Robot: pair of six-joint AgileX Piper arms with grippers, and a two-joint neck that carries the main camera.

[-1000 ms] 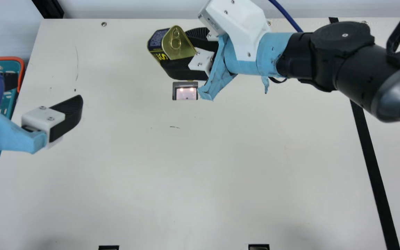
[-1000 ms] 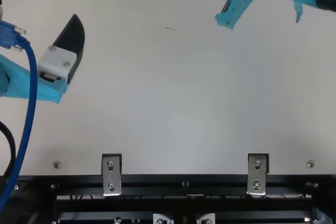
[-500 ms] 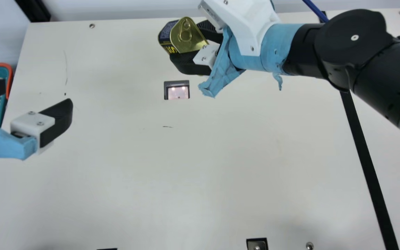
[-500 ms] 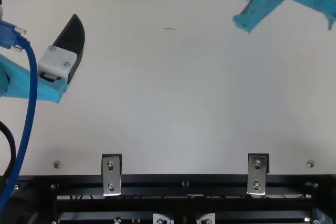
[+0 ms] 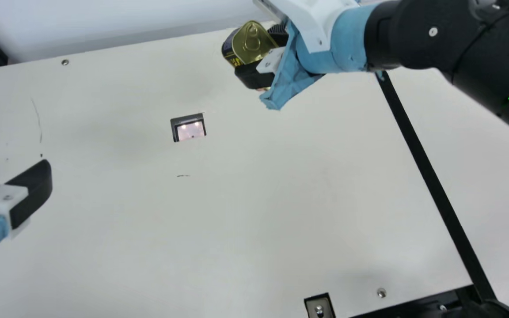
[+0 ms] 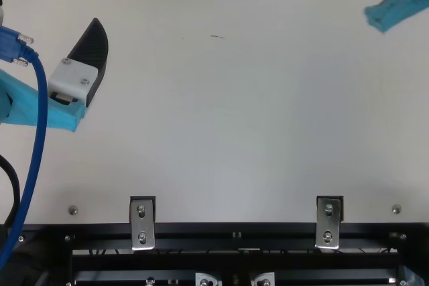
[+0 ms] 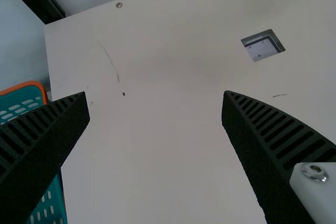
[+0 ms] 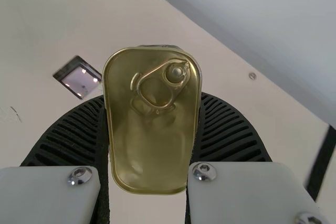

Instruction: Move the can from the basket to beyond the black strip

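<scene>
I look down on a cream table with a dark-rimmed recess let into it, two bright spots showing inside. Nearer me is a short dark mark; to the recess's left runs a long, thin scratch (faint, but I can make it out). A screw sits by the far edge, and metal brackets bridge the near edge and a black frame.

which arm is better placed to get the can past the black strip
Right, I'd say: the right gripper holds the can, nearer the black strip; the left gripper is open and empty.
</scene>
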